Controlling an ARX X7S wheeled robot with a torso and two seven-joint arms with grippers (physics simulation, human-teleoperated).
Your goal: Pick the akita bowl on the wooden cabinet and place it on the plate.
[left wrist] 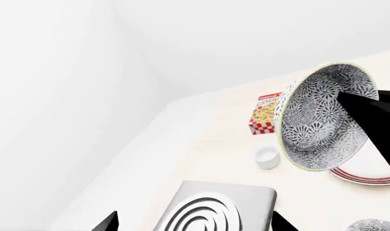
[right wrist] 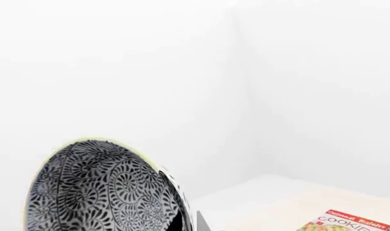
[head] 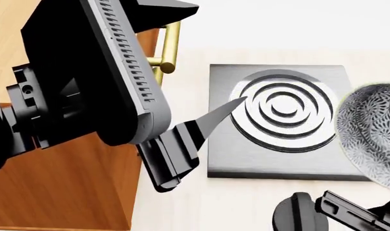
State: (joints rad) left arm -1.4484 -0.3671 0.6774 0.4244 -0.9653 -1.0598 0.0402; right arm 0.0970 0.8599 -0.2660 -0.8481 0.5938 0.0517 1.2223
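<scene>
The right claw [left wrist: 368, 120] pinches the akita bowl [left wrist: 323, 122] by its rim and holds it tipped in the air, not yet over the red-ringed plate [left wrist: 375, 174]. The left claw [head: 204, 122] hangs free near the wooden cabinet [head: 60, 192], and I cannot tell if it is spread. The tipped bowl could slip out, or land crooked on the small white cup [left wrist: 267, 157] close by.

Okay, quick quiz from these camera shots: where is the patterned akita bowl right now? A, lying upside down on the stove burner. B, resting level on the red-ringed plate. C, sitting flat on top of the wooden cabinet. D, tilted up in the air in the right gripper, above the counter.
D: the akita bowl hangs tipped on its side, pinched at the rim by the right gripper, with the plate below and behind it.
</scene>
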